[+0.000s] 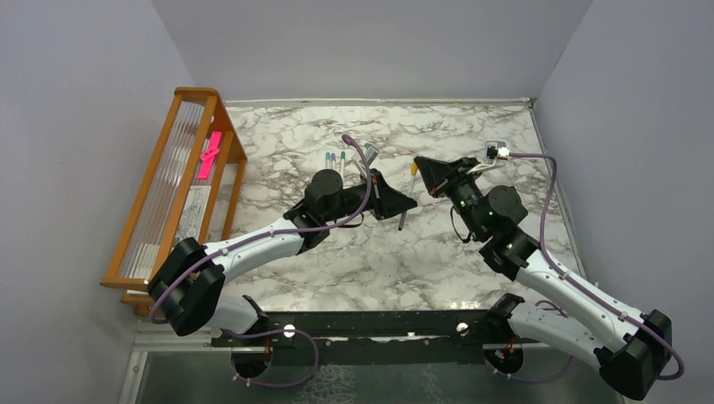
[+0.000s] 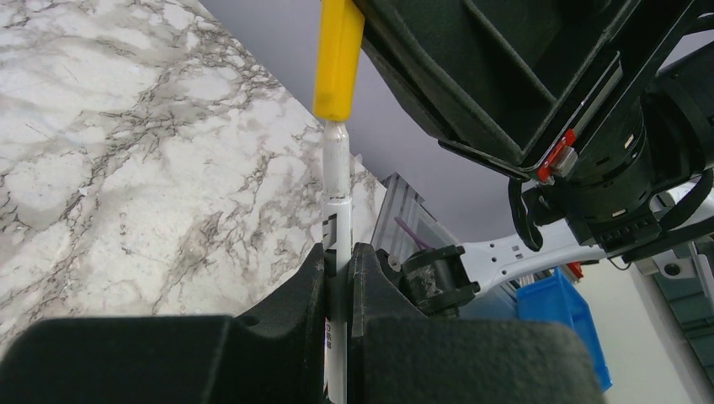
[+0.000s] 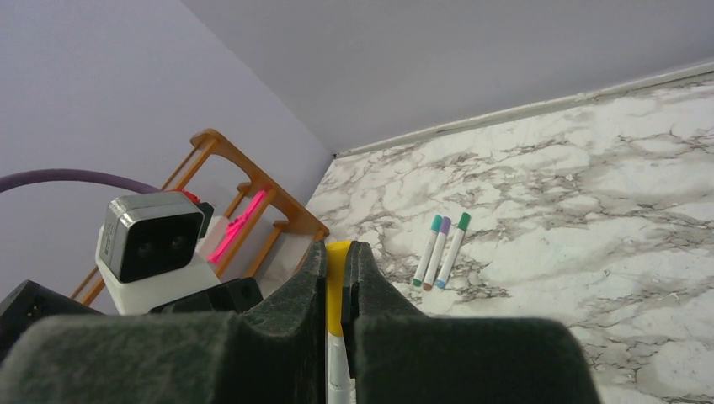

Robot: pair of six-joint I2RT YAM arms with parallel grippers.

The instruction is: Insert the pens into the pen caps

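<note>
My left gripper [image 1: 407,203] [image 2: 339,261] is shut on a white-barrelled pen [image 2: 338,194] [image 1: 403,217], held above the marble table [image 1: 354,252]. My right gripper [image 1: 420,166] [image 3: 338,252] is shut on a yellow cap [image 3: 337,282] [image 2: 338,55] [image 1: 412,171]. The pen's narrow tip sits in the cap's open end, and the white barrel [image 3: 337,370] shows below the cap between my right fingers. Three capped pens [image 3: 439,249] [image 1: 334,157], with teal, purple and green caps, lie side by side on the table behind the left gripper.
A wooden rack [image 1: 168,185] stands along the left wall with a pink flat strip [image 1: 209,156] on it. Walls close the table at the back and sides. A blue bin [image 2: 564,320] shows off the table in the left wrist view.
</note>
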